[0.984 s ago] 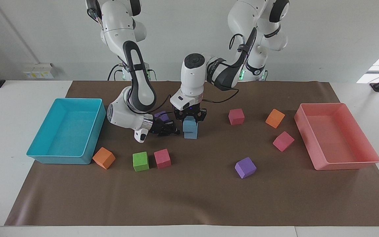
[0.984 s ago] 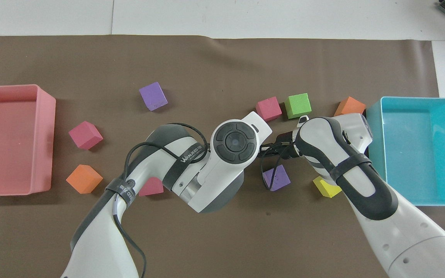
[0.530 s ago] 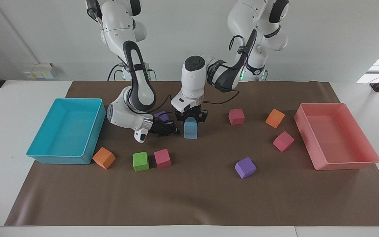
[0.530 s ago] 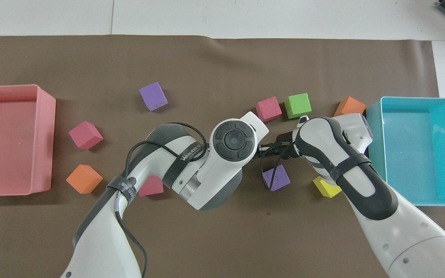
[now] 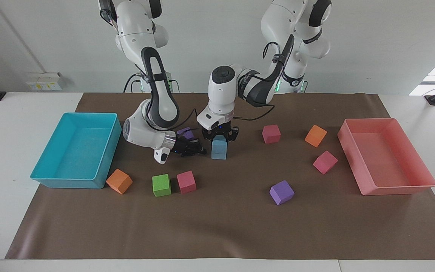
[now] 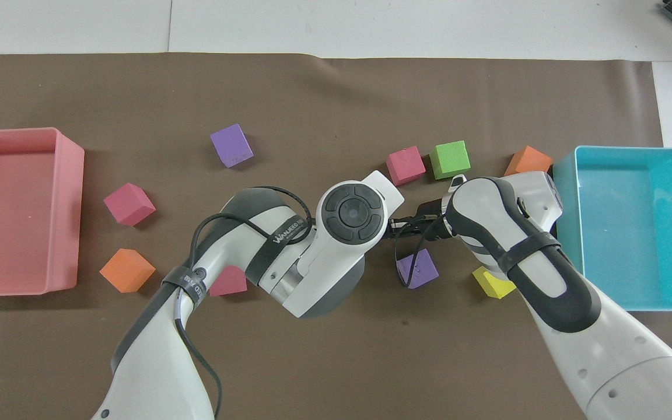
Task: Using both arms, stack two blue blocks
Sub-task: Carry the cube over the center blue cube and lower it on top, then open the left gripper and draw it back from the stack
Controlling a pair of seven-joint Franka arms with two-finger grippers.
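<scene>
At mid-table, the upper of the blue blocks (image 5: 219, 141), judged light, soft foam, is clamped at its side faces by the left gripper (image 5: 219, 136), while the right gripper (image 5: 198, 150) is kept closed beside the stack.

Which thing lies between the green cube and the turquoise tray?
An orange cube lies there, close to the turquoise tray's corner and apart from the green cube; both views show it.

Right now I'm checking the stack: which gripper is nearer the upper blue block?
Left. The left gripper is shut on the upper blue block; the right gripper sits beside the stack, apart.
</scene>
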